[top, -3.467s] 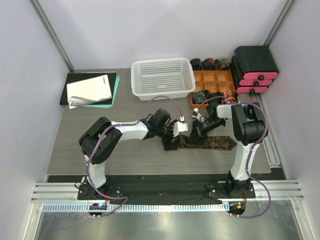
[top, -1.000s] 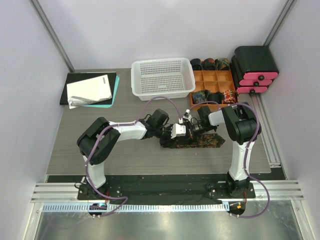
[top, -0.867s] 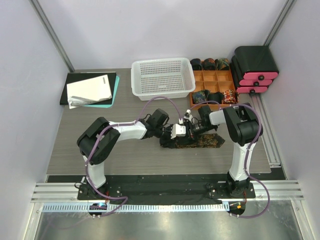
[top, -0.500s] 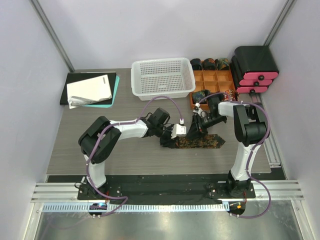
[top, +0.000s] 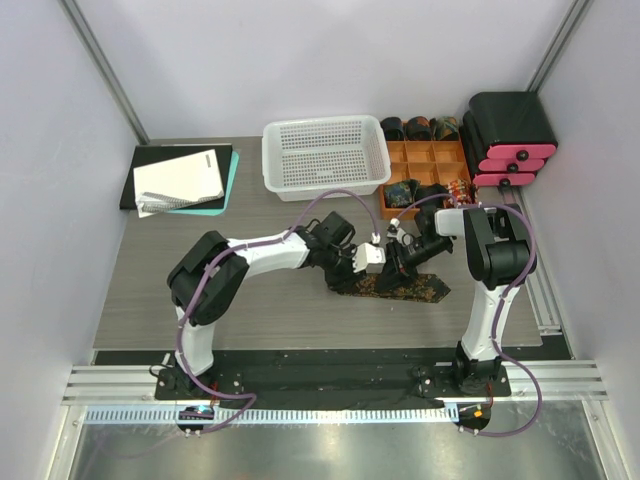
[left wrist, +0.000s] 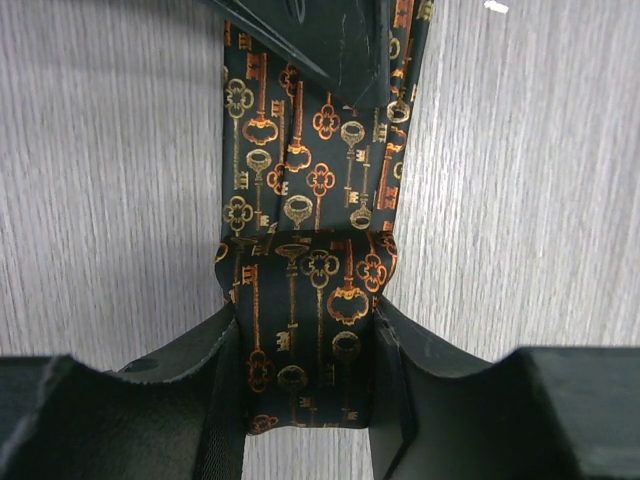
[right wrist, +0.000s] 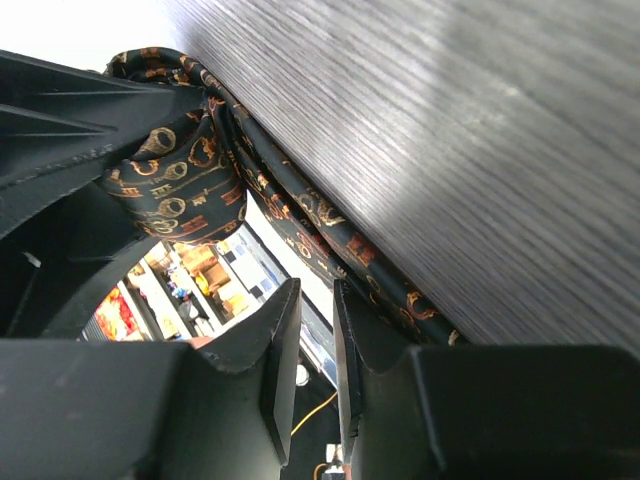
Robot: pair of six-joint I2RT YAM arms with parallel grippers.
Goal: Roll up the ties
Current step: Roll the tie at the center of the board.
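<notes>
The left gripper (left wrist: pixel 300 335) is squeezing the rolled-up end of the necktie (left wrist: pixel 300 190), the dark one with gold and orange keys. Its fingers (left wrist: pixel 205 360) are sitting about halfway open, with the fat little roll filling the gap. The rest of the necktie is lying flat on the table (left wrist: pixel 100 150), stretching straight out ahead of those fingers. The right gripper (right wrist: pixel 313 300) is hanging over that strip, open only a crack and holding nothing. The roll is sitting up and to the left of its tips. To roll well, I think the left gripper should be turning the roll forward slowly and keeping both edges lined up. The right one should be pressing the flat part down so it is pulled tight and straight. Squeezing too softly could let the roll pop open. The fingers are hiding how many turns the roll has. A dark finger is covering part of the strip ahead, so I cannot tell whether the right tips are touching the cloth.
</notes>
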